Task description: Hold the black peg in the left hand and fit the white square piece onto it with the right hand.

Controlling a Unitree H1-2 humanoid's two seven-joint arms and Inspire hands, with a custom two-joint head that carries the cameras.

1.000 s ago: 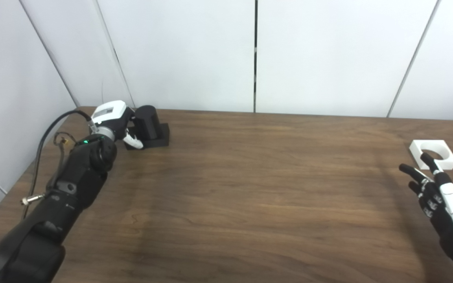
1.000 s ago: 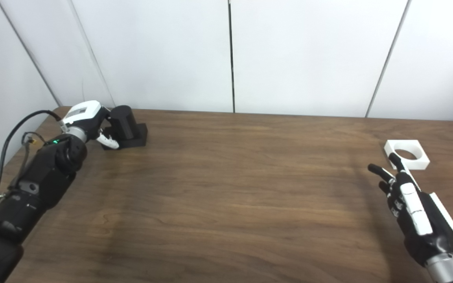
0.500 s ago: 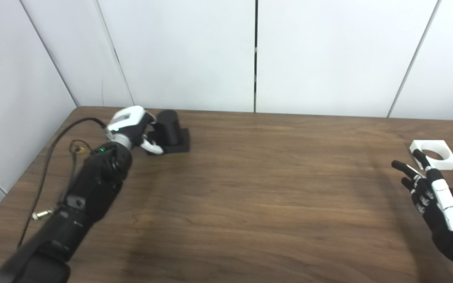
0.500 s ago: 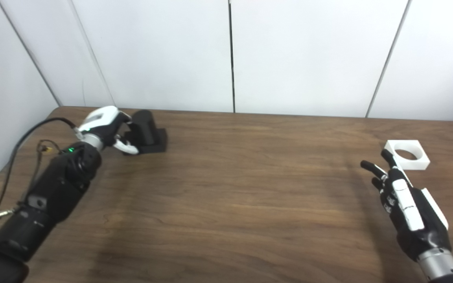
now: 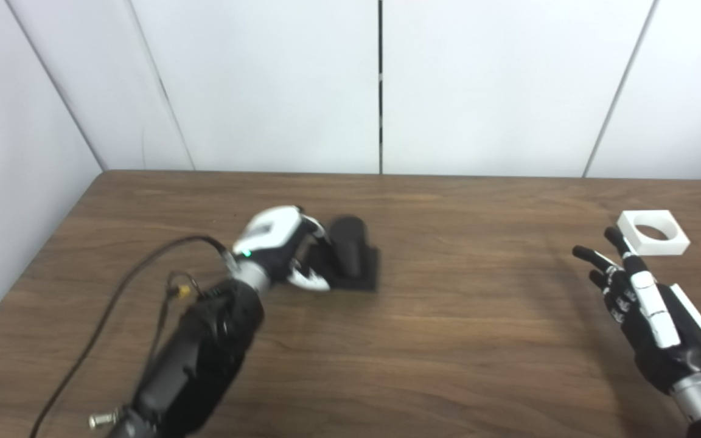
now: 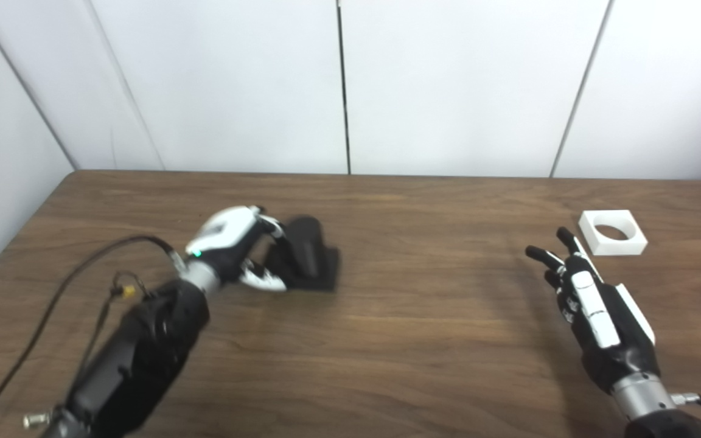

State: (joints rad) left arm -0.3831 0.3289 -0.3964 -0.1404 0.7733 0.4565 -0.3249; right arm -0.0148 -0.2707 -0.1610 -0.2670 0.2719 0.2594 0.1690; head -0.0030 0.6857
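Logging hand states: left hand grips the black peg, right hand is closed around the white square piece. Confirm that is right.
Not right. The right hand is open and holds nothing; the white square piece lies on the table beyond its fingertips, as the right eye view shows. The left hand does grip the black peg.

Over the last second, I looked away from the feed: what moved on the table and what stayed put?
The left hand, shut on the black cylindrical peg on its square base, has carried it from the far left corner toward the middle of the brown wooden table. The camera also shifted slightly. The right hand stays open, short of the white square piece with a round hole, which lies untouched.
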